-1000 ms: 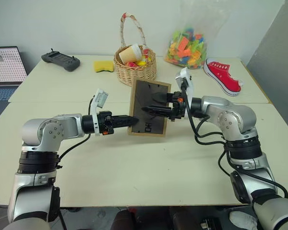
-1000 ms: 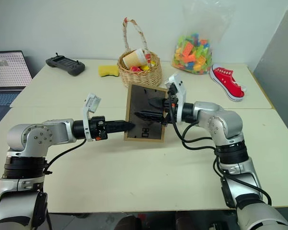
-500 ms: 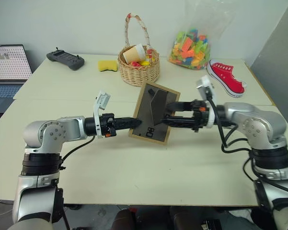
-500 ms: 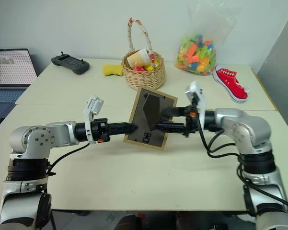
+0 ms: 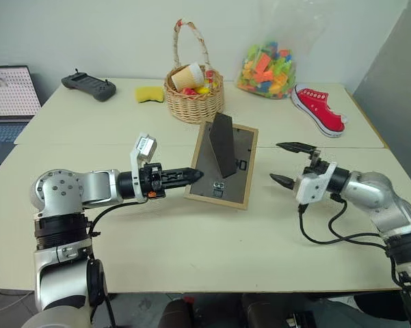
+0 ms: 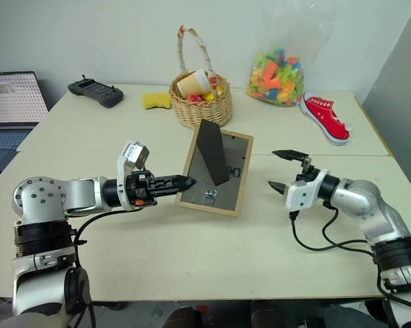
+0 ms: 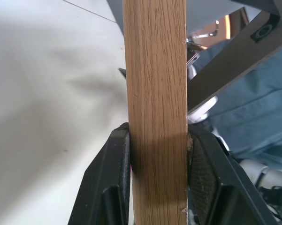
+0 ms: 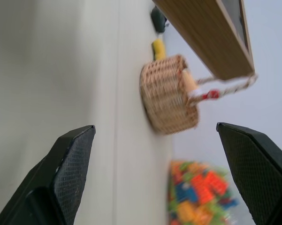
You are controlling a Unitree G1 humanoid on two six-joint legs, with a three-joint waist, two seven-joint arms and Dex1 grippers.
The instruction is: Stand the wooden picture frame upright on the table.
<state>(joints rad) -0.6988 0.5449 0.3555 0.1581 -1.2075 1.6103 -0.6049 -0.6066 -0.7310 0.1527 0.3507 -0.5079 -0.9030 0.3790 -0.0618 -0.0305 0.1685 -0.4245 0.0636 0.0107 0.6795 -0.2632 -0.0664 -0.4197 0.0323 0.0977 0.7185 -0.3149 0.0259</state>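
The frame is held in the middle of the picture above the bench, its back turned to me and its top leaning away, the lower edge clear of the bench surface. The dark easel stand is folded out from the back panel and juts toward me. My left tool reaches in from the left side of the picture, pointing right, and is clenched on the frame's left edge near its lower corner. In the left wrist view the two black pads press on both faces of the light wood strip.

My right tool is at right of centre, well apart from the frame, with nothing in it. Its two fingers are spread wide, one higher in the picture and one lower. In the right wrist view the fingertips stand far apart, and between them the frame's wooden edge runs across the upper part.

Behind the frame, at upper centre, a wicker basket holds a paper cup. A yellow sponge and a dark controller lie to the upper left, and a laptop sits at the left edge. A bag of coloured blocks and a red shoe lie to the upper right.
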